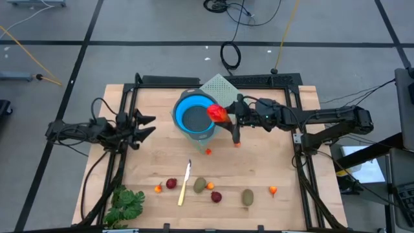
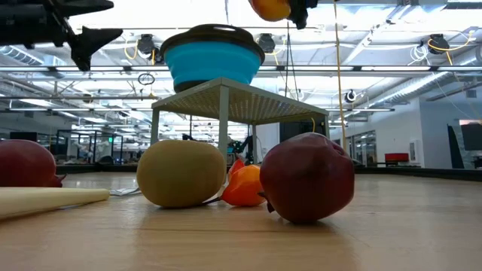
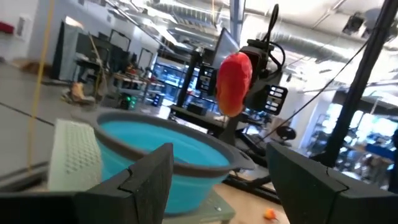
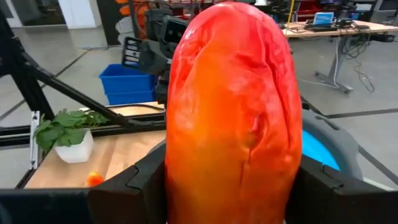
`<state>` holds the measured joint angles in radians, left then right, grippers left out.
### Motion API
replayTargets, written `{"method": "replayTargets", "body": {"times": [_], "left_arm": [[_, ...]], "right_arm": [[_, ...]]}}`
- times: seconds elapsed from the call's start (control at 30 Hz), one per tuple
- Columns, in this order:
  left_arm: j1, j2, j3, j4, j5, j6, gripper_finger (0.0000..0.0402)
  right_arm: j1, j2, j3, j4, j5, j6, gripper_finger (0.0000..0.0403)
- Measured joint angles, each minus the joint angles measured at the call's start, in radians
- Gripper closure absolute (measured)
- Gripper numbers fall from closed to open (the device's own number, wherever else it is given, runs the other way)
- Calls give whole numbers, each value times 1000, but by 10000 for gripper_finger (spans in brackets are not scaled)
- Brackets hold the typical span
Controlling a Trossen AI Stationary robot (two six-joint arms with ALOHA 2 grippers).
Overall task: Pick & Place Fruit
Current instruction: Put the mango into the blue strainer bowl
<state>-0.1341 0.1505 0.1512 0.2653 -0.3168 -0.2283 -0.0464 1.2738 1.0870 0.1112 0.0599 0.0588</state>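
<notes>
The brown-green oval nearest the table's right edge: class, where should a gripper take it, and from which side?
Probably from straight above, closing across the narrow middle of the brown-green oval. It lies flat with its long axis running roughly toward the table's front, and bare wood surrounds it. The small orange piece sits apart on its right, so fingers should fit either side.

Right gripper [image 1: 223, 116] with orange-red fruit [image 1: 218, 112] overhangs the blue bowl [image 1: 194, 116] rim; bowl mouth otherwise unobstructed from above. Small orange-red piece on the worktop [image 1: 272, 162] between bowl and the front row of small fruit. Left gripper [image 1: 147, 126] parked near the left edge, apart from the bowl
</notes>
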Motion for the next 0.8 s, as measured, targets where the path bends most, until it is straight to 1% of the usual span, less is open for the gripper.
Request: {"method": "replayTargets", "body": {"times": [0.17, 0.37, 0.63, 0.8], "left_arm": [[0, 124, 89, -7, -1, 85, 147], [0, 312, 203, -17, 0, 143, 147], [0, 536, 351, -26, 0, 148, 147], [0, 638, 455, -88, 0, 148, 147]], "right_arm": [[-11, 0, 0, 0, -1, 0, 186], [-13, 0, 0, 0, -4, 0, 184], [-13, 0, 0, 0, -4, 0, 184], [-13, 0, 0, -2, -8, 0, 184]]}}
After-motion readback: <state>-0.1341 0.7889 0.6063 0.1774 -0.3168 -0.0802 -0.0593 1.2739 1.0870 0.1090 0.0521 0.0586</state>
